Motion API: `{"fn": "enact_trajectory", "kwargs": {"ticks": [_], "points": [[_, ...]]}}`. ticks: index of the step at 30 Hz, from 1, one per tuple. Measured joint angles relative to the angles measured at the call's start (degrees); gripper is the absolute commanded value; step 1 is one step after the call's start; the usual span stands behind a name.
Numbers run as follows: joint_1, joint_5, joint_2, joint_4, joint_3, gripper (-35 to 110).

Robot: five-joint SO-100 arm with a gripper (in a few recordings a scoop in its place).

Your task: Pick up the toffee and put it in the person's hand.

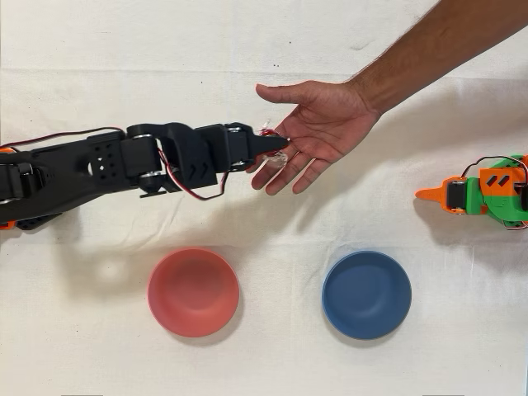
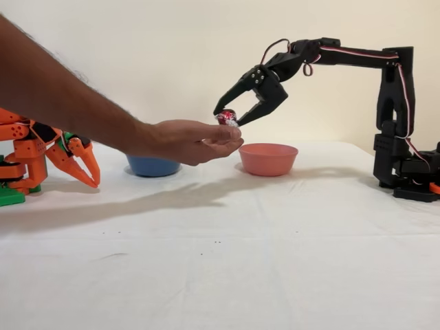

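Where hand (image 2: pixel 229 117) gapes: toffee (image 2: pixel 227 118) on person's hand (image 2: pixel 189 141), bowls (image 2: pixel 267 159) beyond.

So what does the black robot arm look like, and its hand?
The arm is all black, made of blocky plastic links. Red, white and black cables loop along it. One link has small round holes and another has chevron-shaped cutouts. Its hand is black too, with two pointed, claw-like fingers. The person's arm is bare, with no sleeve.
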Motion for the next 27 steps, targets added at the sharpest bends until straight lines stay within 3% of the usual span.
{"fn": "enact_trajectory", "kwargs": {"ticks": [27], "points": [[2.0,3.0,-11.6,-7.9,-11.9,17]]}}
